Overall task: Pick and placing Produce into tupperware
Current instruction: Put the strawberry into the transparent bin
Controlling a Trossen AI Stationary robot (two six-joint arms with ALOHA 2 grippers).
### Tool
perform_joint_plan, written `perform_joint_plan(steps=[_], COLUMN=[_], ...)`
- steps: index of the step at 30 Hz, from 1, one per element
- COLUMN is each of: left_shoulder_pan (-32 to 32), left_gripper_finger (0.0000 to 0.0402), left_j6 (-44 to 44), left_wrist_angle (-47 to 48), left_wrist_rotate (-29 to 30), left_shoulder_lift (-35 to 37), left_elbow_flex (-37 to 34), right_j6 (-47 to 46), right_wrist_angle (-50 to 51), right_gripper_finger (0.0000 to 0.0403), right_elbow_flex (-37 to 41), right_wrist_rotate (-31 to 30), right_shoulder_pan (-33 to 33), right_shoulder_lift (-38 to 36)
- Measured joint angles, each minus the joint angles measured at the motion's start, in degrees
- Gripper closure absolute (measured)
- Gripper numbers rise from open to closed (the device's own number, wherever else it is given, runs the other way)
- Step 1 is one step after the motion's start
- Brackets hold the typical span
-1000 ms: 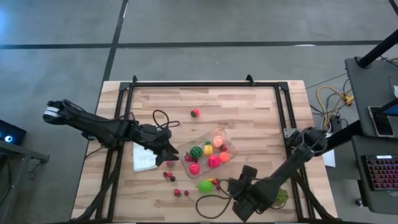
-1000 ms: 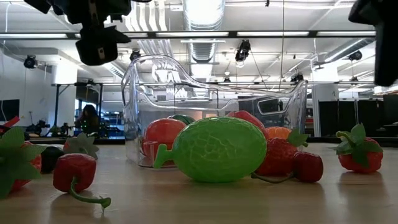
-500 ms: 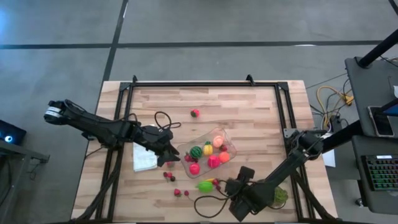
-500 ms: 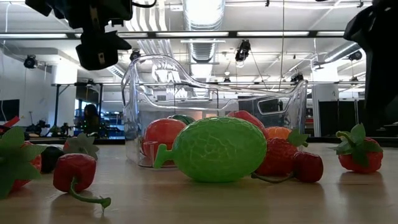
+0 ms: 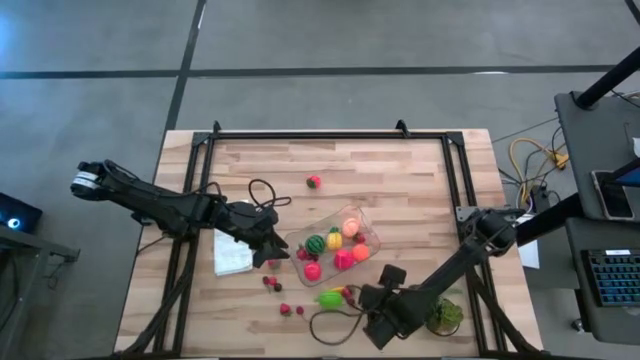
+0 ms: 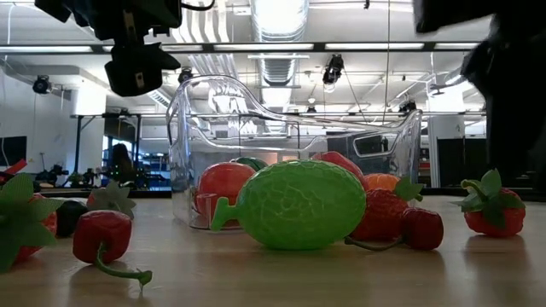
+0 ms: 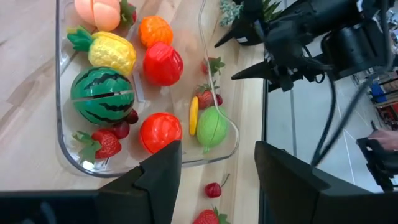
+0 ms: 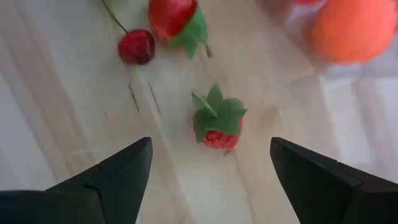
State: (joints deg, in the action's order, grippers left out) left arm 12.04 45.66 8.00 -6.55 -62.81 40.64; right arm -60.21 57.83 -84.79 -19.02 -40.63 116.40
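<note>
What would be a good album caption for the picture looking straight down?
Right hand open beside a lime fruit; tub half filled.

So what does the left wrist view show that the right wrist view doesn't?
Only the left wrist view: the inside of the tupperware with the striped melon, a yellow pineapple and a red fruit, plus the right arm farther off. Only the right wrist view: a lone strawberry framed between the open right gripper fingers. Both: the wooden table and loose red produce outside the container.
</note>
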Motion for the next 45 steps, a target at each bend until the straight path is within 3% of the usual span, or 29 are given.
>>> perform_joint_plan(steps=[3, 10, 16, 24, 38, 45], left_shoulder_pan=[-0.03, -0.03, -0.03, -0.03, -0.03, -0.03], left_gripper_finger=[0.0213, 0.0213, 0.0213, 0.0213, 0.0213, 0.0213], left_j6=[-0.01, 0.08, 0.1, 0.19, 0.23, 0.13], left_wrist_angle=[0.01, 0.04, 0.01, -0.01, 0.01, 0.04], left_wrist_rotate=[-0.03, -0.21, -0.3, -0.35, -0.34, -0.34], left_shoulder_lift=[0.0, 0.0, 0.0, 0.01, 0.04, 0.04], left_elbow_flex=[-0.03, -0.09, -0.09, -0.11, -0.13, -0.13], right_j6=[-2.52, 1.83, 3.95, 3.08, 2.15, -0.38], right_wrist_angle=[-0.88, -2.86, -10.74, -13.65, -13.66, -12.88], right_gripper_finger=[0.0088, 0.0103, 0.0106, 0.0111, 0.0249, 0.0261], right_elbow_flex=[1.31, 1.93, 4.6, 6.9, 7.12, 7.29], right_wrist_rotate=[2.69, 1.19, 1.42, 6.16, 7.44, 7.51], right_shoulder_pan=[1.36, 1.65, 1.88, 2.99, 3.16, 3.16], right_shoulder_lift=[0.0, 0.0, -0.01, -0.11, -0.16, -0.75])
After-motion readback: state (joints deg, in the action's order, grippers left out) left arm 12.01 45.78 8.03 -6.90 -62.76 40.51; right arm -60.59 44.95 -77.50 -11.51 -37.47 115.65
